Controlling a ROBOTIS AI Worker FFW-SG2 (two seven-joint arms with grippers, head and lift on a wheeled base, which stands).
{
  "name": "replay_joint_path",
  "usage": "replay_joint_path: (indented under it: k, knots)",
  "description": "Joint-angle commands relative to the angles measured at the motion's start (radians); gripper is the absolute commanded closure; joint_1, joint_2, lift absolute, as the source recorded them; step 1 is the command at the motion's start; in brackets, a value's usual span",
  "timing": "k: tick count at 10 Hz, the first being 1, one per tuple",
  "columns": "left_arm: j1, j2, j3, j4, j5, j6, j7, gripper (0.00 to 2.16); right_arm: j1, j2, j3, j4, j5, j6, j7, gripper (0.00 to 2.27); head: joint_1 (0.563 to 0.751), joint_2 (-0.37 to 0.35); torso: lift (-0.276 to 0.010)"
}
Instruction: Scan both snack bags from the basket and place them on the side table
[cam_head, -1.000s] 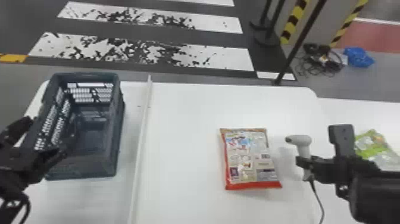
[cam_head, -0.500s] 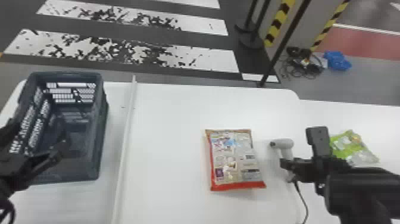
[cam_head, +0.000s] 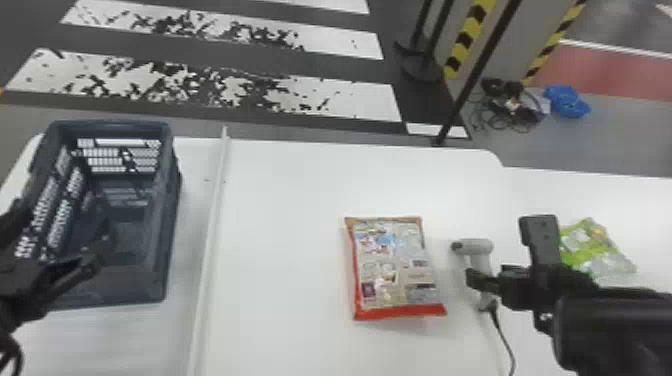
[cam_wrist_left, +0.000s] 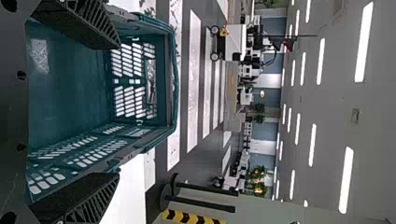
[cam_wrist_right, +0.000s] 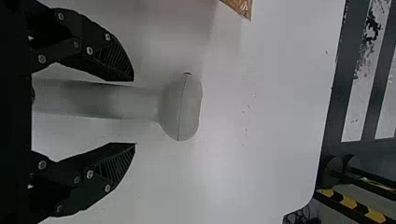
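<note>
Right now the right gripper (cam_wrist_right: 134, 112) is nearer the scanner (cam_wrist_right: 183, 107): the handle (cam_wrist_right: 102, 100) lies between its spread fingers, long axis in line with them, so I judge closing across it comes next. The cord (cam_head: 505, 341) trails toward five o'clock and could drag. From the scanner, the red-edged bag (cam_head: 392, 265) lies near, at eight o'clock, on the surface (cam_head: 280, 240); the far edge runs at twelve, leaving lifting room. The green bag (cam_head: 590, 250) lies at three on the side table (cam_head: 550, 192). My left gripper (cam_wrist_left: 118, 111), fingers apart, hangs by the basket (cam_head: 112, 126) at nine.
</note>
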Motion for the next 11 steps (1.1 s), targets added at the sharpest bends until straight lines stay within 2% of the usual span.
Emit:
replay_joint_path:
  k: [1, 3, 5, 11]
  knots:
    - [-0.001, 0.0, 0.001, 0.003, 0.0, 0.0, 0.0, 0.0, 0.05, 0.011, -0.038, -0.108, -0.058, 0.032, -0.001, 0.05, 0.695, -0.202, -0.075]
    - [-0.003, -0.001, 0.001, 0.006, 0.0, 0.0, 0.0, 0.0, 0.09, 0.012, -0.097, -0.212, -0.219, 0.146, 0.062, 0.06, 0.695, -0.188, -0.075]
    - [-0.003, -0.003, 0.001, 0.011, 0.0, 0.0, -0.002, 0.0, 0.069, 0.012, -0.136, -0.213, -0.346, 0.244, 0.157, 0.06, 0.695, -0.138, -0.075]
    - [-0.006, -0.003, 0.003, 0.018, -0.001, 0.0, -0.003, 0.0, -0.045, 0.001, -0.049, -0.017, -0.316, 0.266, 0.329, 0.07, 0.695, -0.045, -0.075]
